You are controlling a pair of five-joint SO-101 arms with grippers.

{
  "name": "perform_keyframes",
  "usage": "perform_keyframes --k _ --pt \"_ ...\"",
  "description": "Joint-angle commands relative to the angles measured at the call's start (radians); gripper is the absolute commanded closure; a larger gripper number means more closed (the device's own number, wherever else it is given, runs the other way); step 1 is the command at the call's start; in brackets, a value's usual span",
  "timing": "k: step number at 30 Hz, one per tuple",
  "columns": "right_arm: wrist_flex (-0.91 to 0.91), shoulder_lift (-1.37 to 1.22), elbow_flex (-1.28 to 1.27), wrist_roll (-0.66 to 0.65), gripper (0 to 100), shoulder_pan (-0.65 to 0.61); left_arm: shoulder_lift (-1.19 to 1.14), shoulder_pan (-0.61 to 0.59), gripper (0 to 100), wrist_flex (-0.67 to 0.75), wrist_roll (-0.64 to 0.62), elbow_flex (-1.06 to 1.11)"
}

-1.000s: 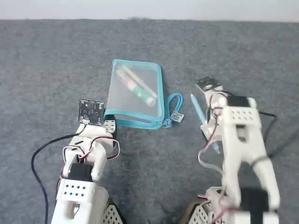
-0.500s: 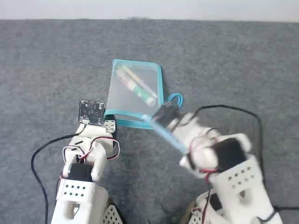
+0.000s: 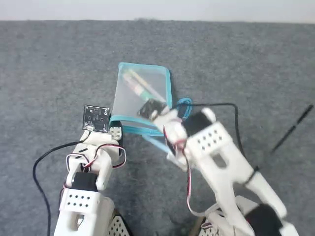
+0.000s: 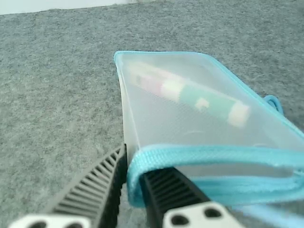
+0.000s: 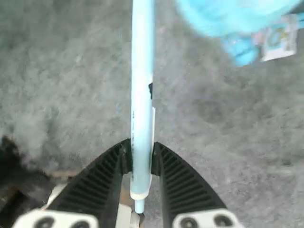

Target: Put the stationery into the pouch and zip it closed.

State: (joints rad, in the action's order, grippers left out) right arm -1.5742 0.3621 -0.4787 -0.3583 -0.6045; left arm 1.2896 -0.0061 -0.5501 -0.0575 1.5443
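Observation:
A translucent pouch (image 3: 141, 98) with teal trim lies mid-table, with coloured markers (image 3: 145, 91) inside it. My left gripper (image 3: 116, 132) is shut on the pouch's near teal zip edge (image 4: 156, 156), at its corner. The pouch (image 4: 190, 123) and one marker (image 4: 190, 92) show close up in the left wrist view. My right gripper (image 3: 169, 147) is shut on a light blue pen (image 3: 156, 143), just in front of the pouch's near edge. In the right wrist view the pen (image 5: 141, 95) runs straight out between the fingers of my right gripper (image 5: 141, 161), towards the teal pouch edge (image 5: 228, 19).
The table is covered in grey carpet (image 3: 59, 59). The pouch's teal pull loop (image 3: 184, 105) and small tag (image 5: 275, 40) lie at its right corner. A black cable (image 3: 293, 129) crosses the far right. The right arm's white body (image 3: 221, 162) covers the right foreground.
The right arm has swung left from the table's right side with the pen, bringing it to the pouch's near edge. The left arm and pouch have kept still.

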Motion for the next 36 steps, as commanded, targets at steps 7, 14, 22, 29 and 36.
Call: perform_keyframes --k 7,14,22,29,36 --pt "-0.082 -0.278 0.356 0.015 99.2 0.084 -0.002 -0.005 99 0.025 -0.011 -0.018" --pt "-0.154 -0.09 0.265 -0.035 99.2 0.047 -0.002 -0.005 99 0.025 -0.011 -0.021" --pt "-0.208 0.361 0.089 -0.074 99.2 0.045 -0.002 0.0 99 0.026 -0.011 -0.021" --pt "-0.205 0.437 0.095 -0.023 99.2 0.031 -0.002 -0.003 99 0.026 -0.011 -0.021" --pt "-0.216 0.499 0.155 0.006 99.2 -0.13 -0.002 -0.005 99 0.026 -0.011 -0.021"
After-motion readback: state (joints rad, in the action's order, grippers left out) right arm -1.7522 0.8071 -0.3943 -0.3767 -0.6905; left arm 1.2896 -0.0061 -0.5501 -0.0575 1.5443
